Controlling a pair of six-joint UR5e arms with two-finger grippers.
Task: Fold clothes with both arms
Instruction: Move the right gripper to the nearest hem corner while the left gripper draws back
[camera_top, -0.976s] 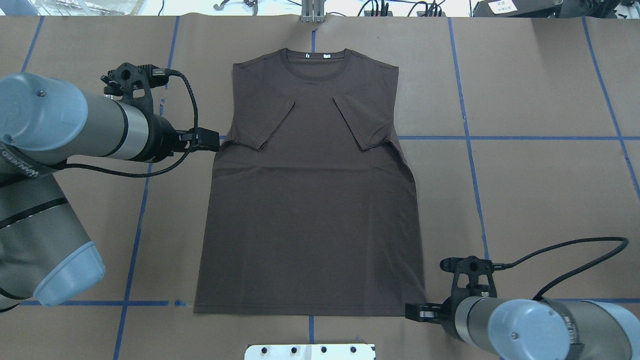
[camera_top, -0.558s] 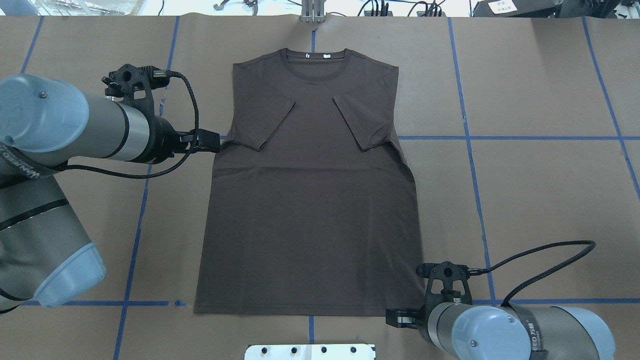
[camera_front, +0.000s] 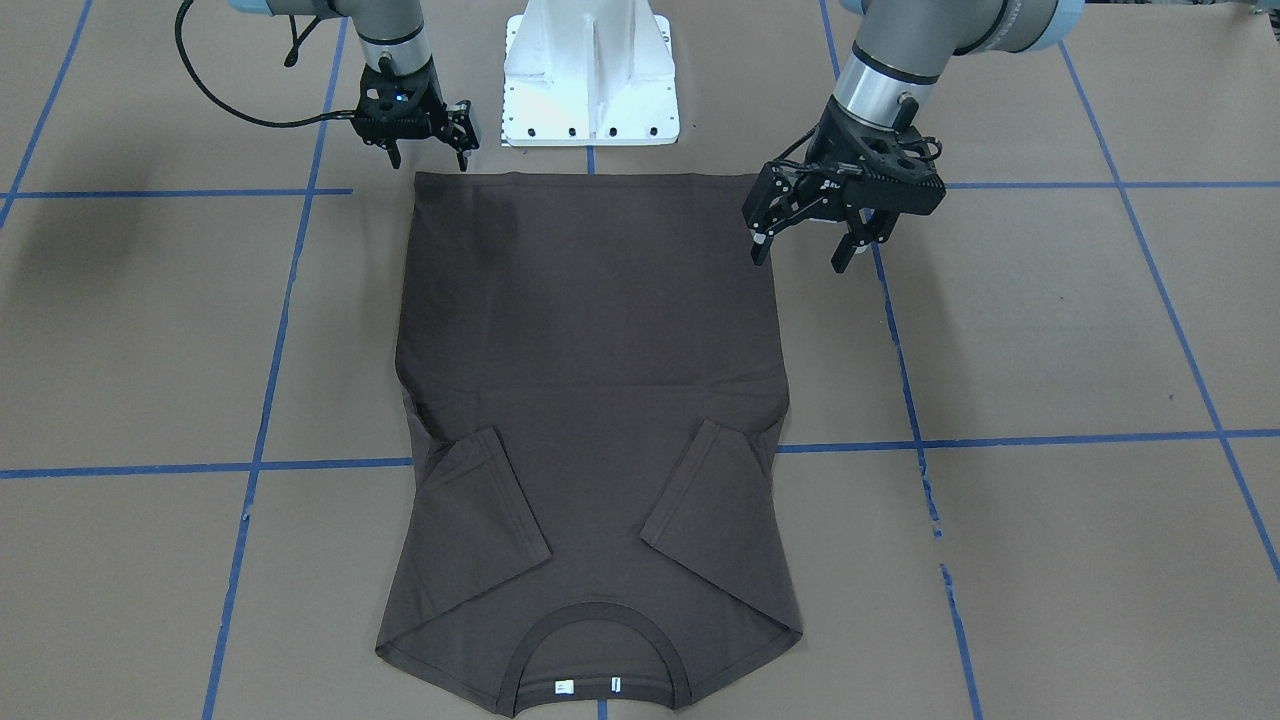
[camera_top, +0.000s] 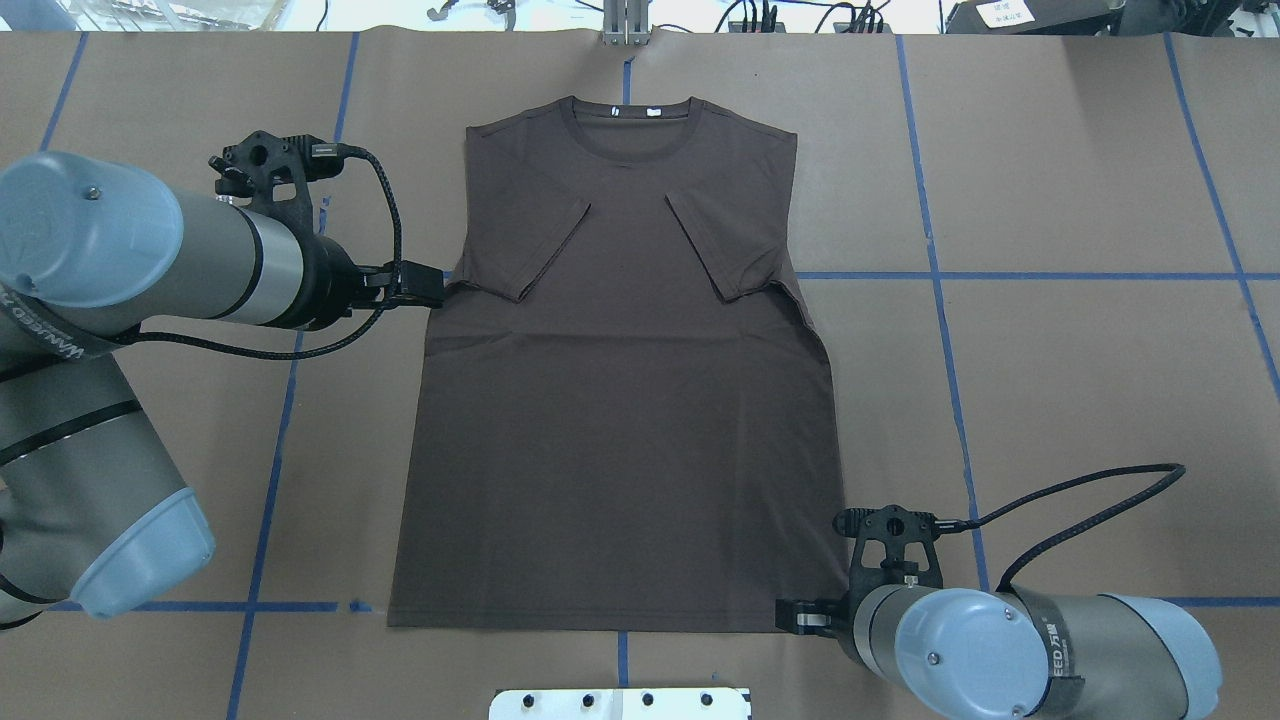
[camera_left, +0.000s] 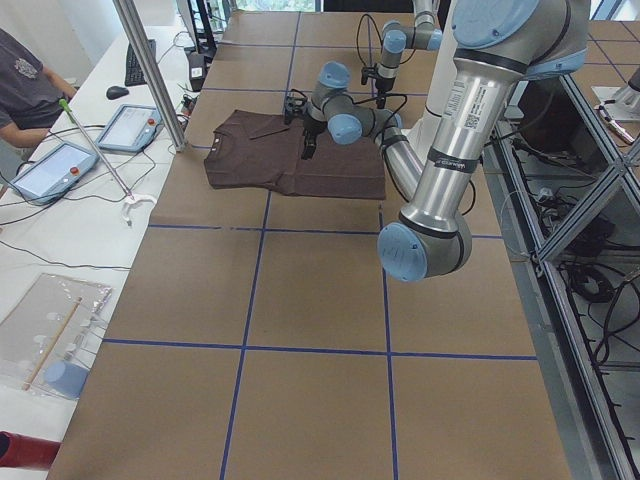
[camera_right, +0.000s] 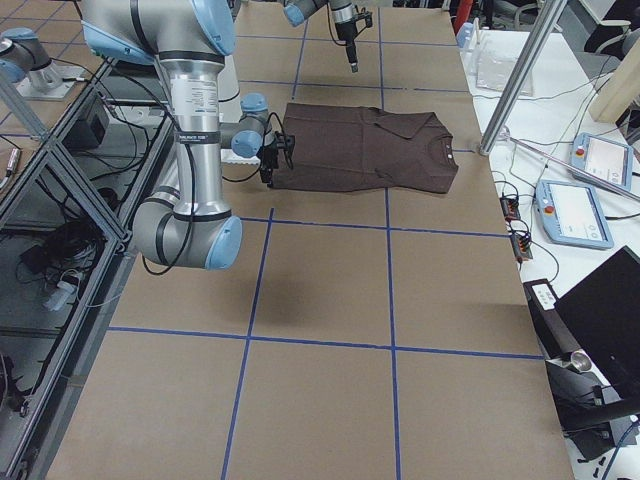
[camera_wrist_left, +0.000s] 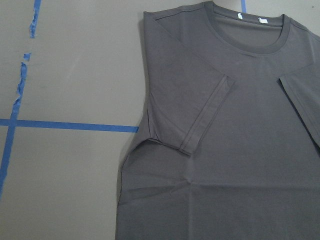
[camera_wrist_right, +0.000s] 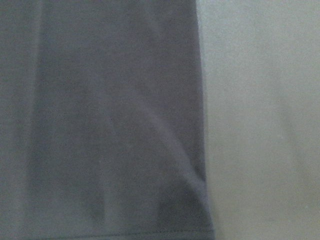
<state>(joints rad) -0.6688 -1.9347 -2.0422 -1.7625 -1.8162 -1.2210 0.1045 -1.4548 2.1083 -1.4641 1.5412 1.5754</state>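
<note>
**Two-arm fold, approach to the cloth.** You see the dark brown short-sleeved T-shirt (camera_top: 620, 420) spread flat on the brown paper-covered table (camera_top: 1080, 400). Its ribbed round collar (camera_top: 627, 150) lies on the side away from the robot. Its hem lies toward the white metal pedestal base (camera_front: 590, 75). Both sleeves are folded inward onto the chest.

The black two-finger left gripper (camera_front: 800, 256) hangs well above the table. In the overhead view it sits beside the shirt's edge on the robot's left, level with the armpit. Its jaws stand spread and carry nothing, and its wrist camera looks down on the folded sleeve from a height.

The black two-finger right gripper (camera_front: 430, 155) sits low at the hem corner on the robot's right. Its jaws are likewise spread and empty, and in the front view its two fingers straddle that corner. You cannot tell whether the fingertips touch the cloth. Its wrist view is filled by the same corner, close and blurred.

Compare this with one second ago. The right gripper then lay outside the shirt's side edge, and it has since shifted inward along the hem toward the robot's left. The left gripper has edged only slightly toward the shirt. The T-shirt itself has kept its place and its folds.
</note>
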